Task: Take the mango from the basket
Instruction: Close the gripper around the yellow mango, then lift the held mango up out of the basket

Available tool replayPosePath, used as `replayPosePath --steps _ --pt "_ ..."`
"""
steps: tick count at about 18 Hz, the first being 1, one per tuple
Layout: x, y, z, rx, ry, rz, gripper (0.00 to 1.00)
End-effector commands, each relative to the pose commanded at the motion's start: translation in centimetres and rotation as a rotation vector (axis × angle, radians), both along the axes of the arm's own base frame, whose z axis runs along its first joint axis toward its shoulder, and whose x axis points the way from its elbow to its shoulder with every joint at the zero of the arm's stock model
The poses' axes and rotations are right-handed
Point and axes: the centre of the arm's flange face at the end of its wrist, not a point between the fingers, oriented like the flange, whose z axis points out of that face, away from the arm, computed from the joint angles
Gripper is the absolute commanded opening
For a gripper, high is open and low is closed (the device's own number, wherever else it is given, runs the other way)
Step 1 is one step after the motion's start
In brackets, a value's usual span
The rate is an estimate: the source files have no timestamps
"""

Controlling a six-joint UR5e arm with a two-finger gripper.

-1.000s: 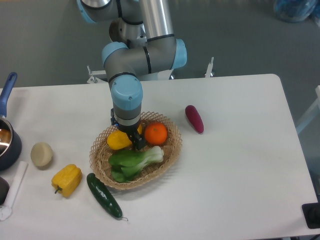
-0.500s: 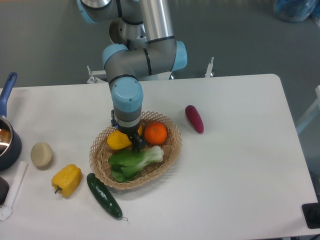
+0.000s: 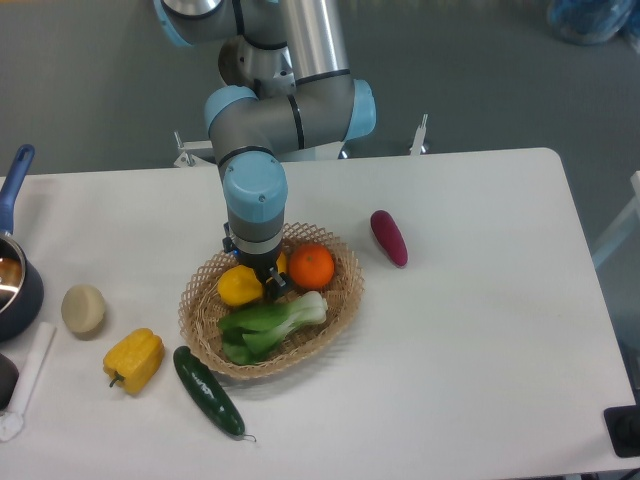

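gripper of the grey-and-blue robot arm points straight down into the shallow round woven wicker basket, its dark fingers low against the right end of the smooth yellow mango; whether the fingers are closed on the fruit cannot be told from this view. mango lies in the basket's rear left part, just beside the round orange on its right. a green leafy bok choy lies across the front of the basket, just below both fruits. on the white bench, a dark red oblong sweet potato lies to the right of the basket, apart from it. a dark green cucumber lies just beside the basket's front left rim, a blocky yellow bell pepper further left, then a pale round potato. a dark blue saucepan stands at the left edge.
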Motion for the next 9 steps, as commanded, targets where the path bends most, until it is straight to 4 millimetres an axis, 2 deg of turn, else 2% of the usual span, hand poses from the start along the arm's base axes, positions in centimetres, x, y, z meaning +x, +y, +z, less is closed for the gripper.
replayPosePath --steps 3,5,7,9 --pt "-0.1 -0.2 3.9 0.093 0.004 0.018 0.43" --pt "-1.5 -0.5 6.9 0.197 -0.023 0.059 0.43" --pt "-2.2 0.3 10.2 0.295 -0.044 0.143 0.43" --pt "-4.7 1.0 14.2 0.378 -0.041 0.236 0.43"
